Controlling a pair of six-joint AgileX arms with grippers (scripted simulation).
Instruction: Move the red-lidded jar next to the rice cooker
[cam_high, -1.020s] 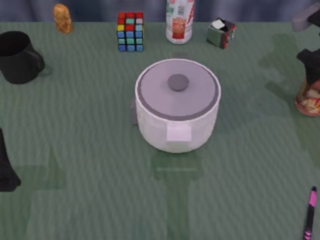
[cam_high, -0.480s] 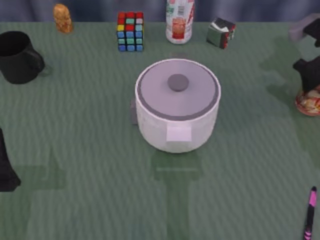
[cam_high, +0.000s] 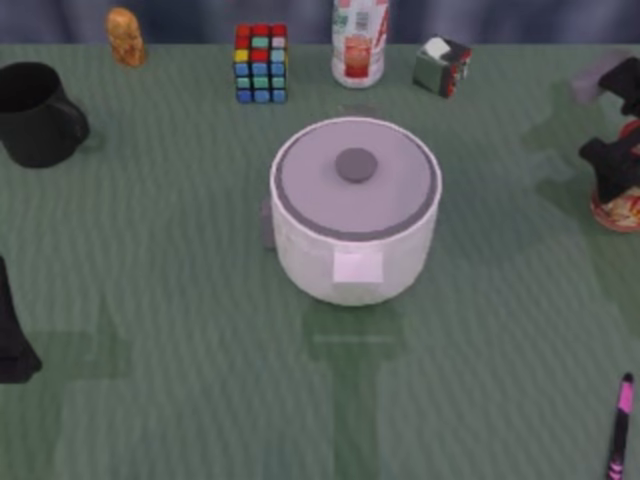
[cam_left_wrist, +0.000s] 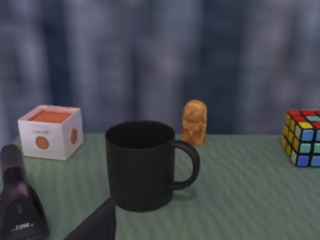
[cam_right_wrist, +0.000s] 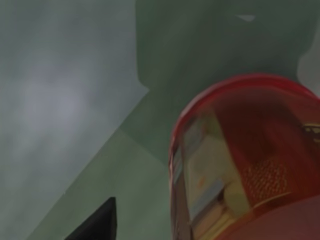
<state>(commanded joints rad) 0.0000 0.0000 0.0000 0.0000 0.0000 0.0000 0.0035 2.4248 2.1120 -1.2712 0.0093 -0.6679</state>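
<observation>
Overhead first: my right fingers (cam_high: 612, 165) sit directly over the red-lidded jar (cam_high: 618, 208) at the right edge of the worktop (cam_high: 180, 300), with dark gripper parts covering its upper half. Whether they are spread, clenched or already grasping, I cannot tell. Only the jar's printed lower band peeks out beneath them, and it is well apart from the rice cooker (cam_high: 355, 208) at the worktop's middle, whose square panel faces the near edge. My left arm (cam_high: 14, 335) rests parked at the left edge.

Left wrist view: a black mug (cam_left_wrist: 142, 167) stands ahead of my left fingers; one dark fingertip shows at the bottom.

Right wrist view: the jar (cam_right_wrist: 250, 165) fills the space just past one dark fingertip (cam_right_wrist: 97, 222), which is clear of its wall. It stands upright, long axis vertical, lid towards my wrist. I judge it rigid, light and glossy, so likely slippery. The best hold looks to be across the straight labelled wall below the lid, squeezing on opposite sides.
</observation>
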